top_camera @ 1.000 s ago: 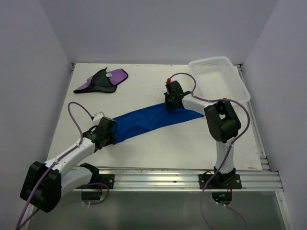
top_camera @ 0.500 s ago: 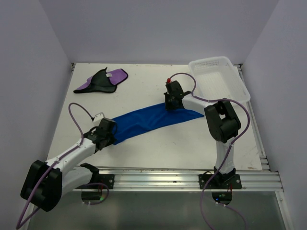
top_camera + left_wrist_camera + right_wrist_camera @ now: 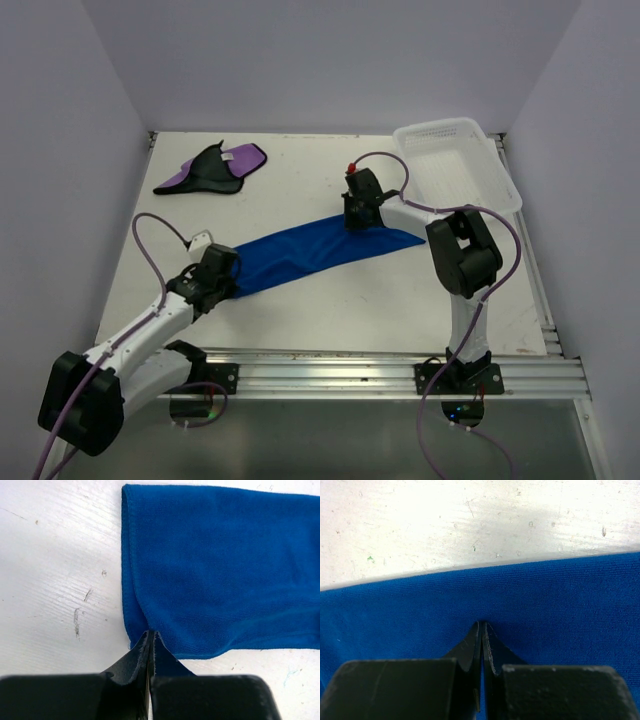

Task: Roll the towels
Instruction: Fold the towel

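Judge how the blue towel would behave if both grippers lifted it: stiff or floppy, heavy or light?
Probably floppy: the blue towel creases softly between the grippers, so it would likely sag between the two pinch points. Likely light, given the thin edge near the left gripper. Its ribbed weave looks grippy, not slippery.

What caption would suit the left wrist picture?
Left gripper pinching a corner of the blue towel on a scuffed white table.

Left end effector shifted slightly leftward, dragging blue towel corner.
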Controlling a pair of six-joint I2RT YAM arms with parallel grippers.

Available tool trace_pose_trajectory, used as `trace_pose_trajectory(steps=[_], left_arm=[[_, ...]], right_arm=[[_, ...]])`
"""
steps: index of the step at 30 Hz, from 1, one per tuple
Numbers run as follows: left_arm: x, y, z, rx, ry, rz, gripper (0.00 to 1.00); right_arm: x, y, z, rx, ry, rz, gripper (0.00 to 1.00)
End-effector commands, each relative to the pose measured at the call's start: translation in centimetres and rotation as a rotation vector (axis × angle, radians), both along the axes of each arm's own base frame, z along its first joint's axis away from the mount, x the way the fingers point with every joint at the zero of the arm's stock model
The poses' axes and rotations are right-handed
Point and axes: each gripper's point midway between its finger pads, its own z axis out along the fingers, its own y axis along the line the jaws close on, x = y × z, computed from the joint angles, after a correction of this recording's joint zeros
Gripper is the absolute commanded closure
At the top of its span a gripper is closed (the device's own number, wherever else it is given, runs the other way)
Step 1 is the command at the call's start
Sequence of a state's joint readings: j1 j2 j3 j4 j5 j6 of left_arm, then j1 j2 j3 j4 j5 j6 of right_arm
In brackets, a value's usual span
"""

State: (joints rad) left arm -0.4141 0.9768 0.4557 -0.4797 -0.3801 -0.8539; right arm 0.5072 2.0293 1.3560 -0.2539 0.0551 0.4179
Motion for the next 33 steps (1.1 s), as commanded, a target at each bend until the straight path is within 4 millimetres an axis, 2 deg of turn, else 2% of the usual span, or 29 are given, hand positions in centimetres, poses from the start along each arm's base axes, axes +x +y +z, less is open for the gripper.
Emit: trace_pose_trajectory(steps=[1, 10, 14, 18, 22, 33], left_arm=[[0.7, 0.6, 1.6, 0.025, -0.044, 0.034, 1.0], [0.3, 1.2, 2.1, 0.038, -0.051, 0.067, 1.0], [0.4, 0.5, 1.7, 0.011, -0.05, 0.033, 1.0], [0.0, 0.3, 0.4, 0.01, -0.013, 0.02, 0.75], [0.1, 0.0, -0.3, 0.001, -0.002, 0.012, 0.71], [0.8, -1.0, -0.8, -0.028, -0.024, -0.01, 0.7]], right_arm=[[-1.2, -2.3, -4.0, -0.09, 0.087, -0.006, 1.0], [-1.2, -2.4, -4.3, -0.097, 0.094, -0.004, 1.0], [-1.2, -2.2, -4.3, -0.093, 0.096, -0.003, 1.0], [-1.2, -2.4, -4.3, -0.095, 0.097, -0.005, 1.0], [-1.2, -2.4, -4.4, -0.096, 0.1, -0.003, 1.0], [-1.3, -2.2, -4.7, -0.096, 0.105, 0.006, 1.0]])
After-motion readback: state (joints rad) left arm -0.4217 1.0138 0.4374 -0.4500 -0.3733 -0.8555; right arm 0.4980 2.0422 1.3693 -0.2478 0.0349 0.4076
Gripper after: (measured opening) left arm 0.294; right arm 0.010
